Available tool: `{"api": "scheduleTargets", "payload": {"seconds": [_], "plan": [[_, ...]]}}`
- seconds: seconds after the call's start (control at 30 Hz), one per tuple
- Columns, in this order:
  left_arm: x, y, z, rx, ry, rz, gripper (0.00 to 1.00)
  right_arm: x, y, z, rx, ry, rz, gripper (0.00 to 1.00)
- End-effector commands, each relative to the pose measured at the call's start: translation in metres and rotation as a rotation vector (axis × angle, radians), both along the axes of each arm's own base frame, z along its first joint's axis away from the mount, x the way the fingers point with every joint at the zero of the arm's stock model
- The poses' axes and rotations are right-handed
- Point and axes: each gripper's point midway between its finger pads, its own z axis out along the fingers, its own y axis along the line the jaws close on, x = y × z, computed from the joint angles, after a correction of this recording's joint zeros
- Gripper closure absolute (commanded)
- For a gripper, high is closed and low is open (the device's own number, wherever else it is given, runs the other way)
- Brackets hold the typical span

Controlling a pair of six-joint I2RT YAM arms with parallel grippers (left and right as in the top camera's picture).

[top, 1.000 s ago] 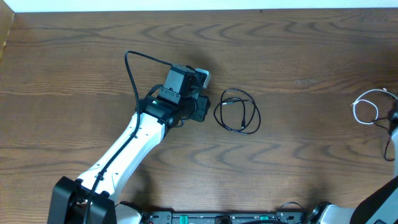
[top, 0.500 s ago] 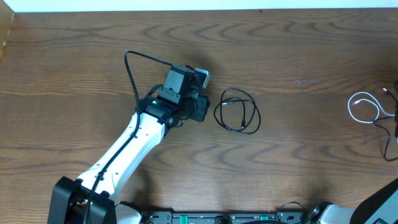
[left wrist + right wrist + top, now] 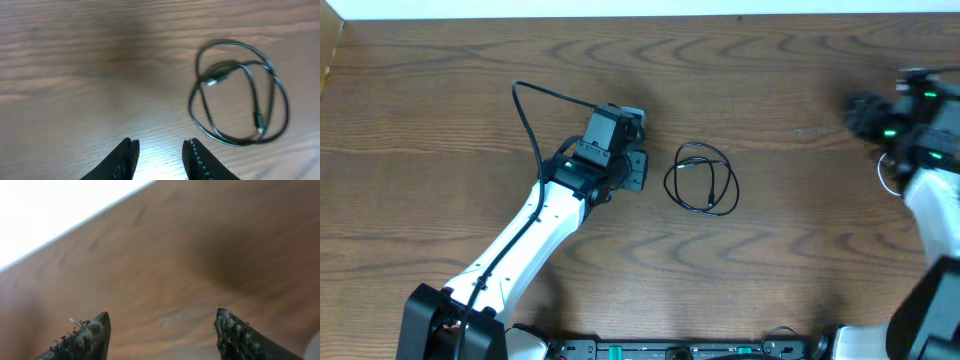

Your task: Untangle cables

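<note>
A black cable [image 3: 710,210] lies in a loose coil on the wooden table [image 3: 770,270], near the middle. My left gripper [image 3: 640,170] hovers just left of it, apart from it. In the left wrist view that gripper [image 3: 160,150] is open with only bare wood between its fingers, and the black cable [image 3: 214,81] lies ahead to the right. My right gripper [image 3: 852,108] is at the far right, blurred. In the right wrist view the right gripper [image 3: 161,317] stands wide open over wood and holds nothing. A short white curve of cable [image 3: 886,180] peeks out beside the right arm, which hides the rest.
The table's far edge [image 3: 640,17] meets a white strip at the back. The left arm's own thick black wire [image 3: 525,110] loops up behind its wrist. The bases of both arms stand along the near edge.
My right gripper has opened and let go of the white cable. The right arm has swung in over the far right of the table. My left gripper has drawn back slightly to the left.
</note>
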Motion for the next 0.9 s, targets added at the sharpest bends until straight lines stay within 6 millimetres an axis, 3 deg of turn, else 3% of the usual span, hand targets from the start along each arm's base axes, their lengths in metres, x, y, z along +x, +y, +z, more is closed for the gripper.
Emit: {"api": "scheduleTargets", "payload": {"seconds": [0.0, 0.17, 0.4, 0.57, 0.87], "plan": [[0.007, 0.013, 0.002, 0.033, -0.014, 0.108, 0.65, 0.0, 0.059, -0.029, -0.042, 0.048, 0.222, 0.37], [0.006, 0.014, -0.003, 0.039, 0.002, 0.11, 0.64, -0.008, 0.126, -0.07, -0.082, 0.111, 0.449, 0.37], [0.003, 0.015, -0.023, 0.056, 0.062, 0.132, 0.64, -0.031, 0.184, -0.124, -0.066, 0.221, 0.615, 0.37], [0.002, 0.016, -0.045, 0.077, 0.119, 0.146, 0.63, -0.057, 0.229, -0.139, 0.053, 0.266, 0.763, 0.39], [-0.008, 0.013, -0.098, 0.095, 0.274, 0.185, 0.63, -0.098, 0.271, -0.149, 0.073, 0.362, 0.892, 0.51]]}}
